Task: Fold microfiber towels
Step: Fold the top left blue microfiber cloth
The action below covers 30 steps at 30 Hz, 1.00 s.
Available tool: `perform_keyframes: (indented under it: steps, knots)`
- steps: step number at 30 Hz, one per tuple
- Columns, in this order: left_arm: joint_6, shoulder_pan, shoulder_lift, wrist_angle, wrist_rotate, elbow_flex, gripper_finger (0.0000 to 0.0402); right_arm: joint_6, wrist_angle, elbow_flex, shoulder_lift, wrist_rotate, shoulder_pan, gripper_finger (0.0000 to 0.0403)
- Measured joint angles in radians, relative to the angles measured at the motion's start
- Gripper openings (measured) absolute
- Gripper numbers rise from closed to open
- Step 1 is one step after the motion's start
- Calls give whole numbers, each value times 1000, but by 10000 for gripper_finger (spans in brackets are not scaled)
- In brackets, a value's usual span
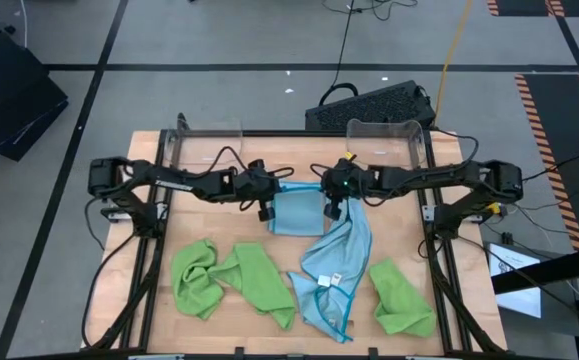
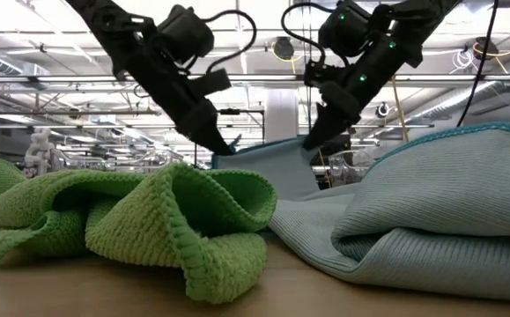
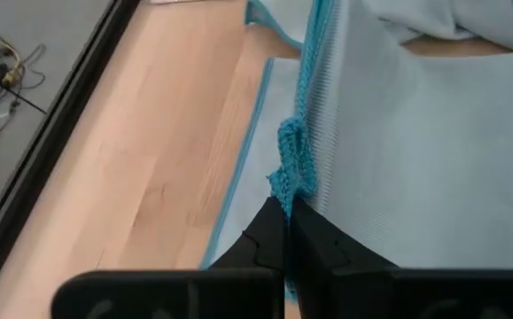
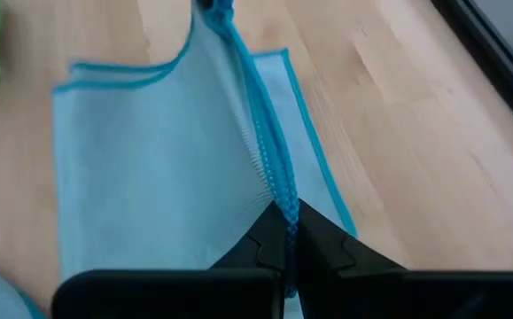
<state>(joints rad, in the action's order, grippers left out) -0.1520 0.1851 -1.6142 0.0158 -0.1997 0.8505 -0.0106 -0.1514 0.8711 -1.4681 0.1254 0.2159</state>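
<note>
A light blue microfiber towel (image 1: 297, 212) with teal edging is stretched between my two grippers at the table's middle, and its lower part lies flat on the wood. My left gripper (image 1: 268, 211) is shut on its left side and my right gripper (image 1: 331, 211) on its right side. A second light blue towel (image 1: 334, 275) lies crumpled in front of it, reaching up to the right gripper. Lime green towels lie bunched at the near left (image 1: 197, 278), near middle (image 1: 261, 282) and near right (image 1: 401, 298). My left gripper pinches the towel's teal edging (image 3: 287, 177) between its two fingers, coming slanting down from the table's left. The held edge is raised and the cloth runs from it down to the layer on the table. My right gripper pinches the teal edging (image 4: 278, 190) on the opposite side between its two fingers, slanting down from the table's right. The held edge stands above the flat lower layer (image 4: 141, 159), which rests on the table.
Two clear plastic bins stand at the table's far edge, one at the left (image 1: 207, 140) and one at the right (image 1: 384, 140). A dark keyboard-like box (image 1: 369, 105) lies on the floor beyond. Bare wood shows at the far left (image 1: 189, 215).
</note>
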Motion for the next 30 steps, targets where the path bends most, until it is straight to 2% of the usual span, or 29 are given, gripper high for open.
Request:
perform_keyframes:
  steps: [6,9,14,22,26,30]
  knots:
    - [13,11,-34,11,-53,-4,45,15,10,-1,-1,5,1,6]
    - [22,11,-35,34,-96,2,65,11,16,-1,-2,21,1,23]
    - [38,11,-34,21,-127,-1,86,-9,31,-1,-2,90,1,99]
    - [59,1,-33,60,-120,0,87,-12,39,-1,1,192,1,230]
    - [77,-6,-33,82,-108,0,88,-71,11,0,7,186,-15,256]
    - [123,7,-33,97,-47,16,89,-119,-46,-1,10,185,-52,255]
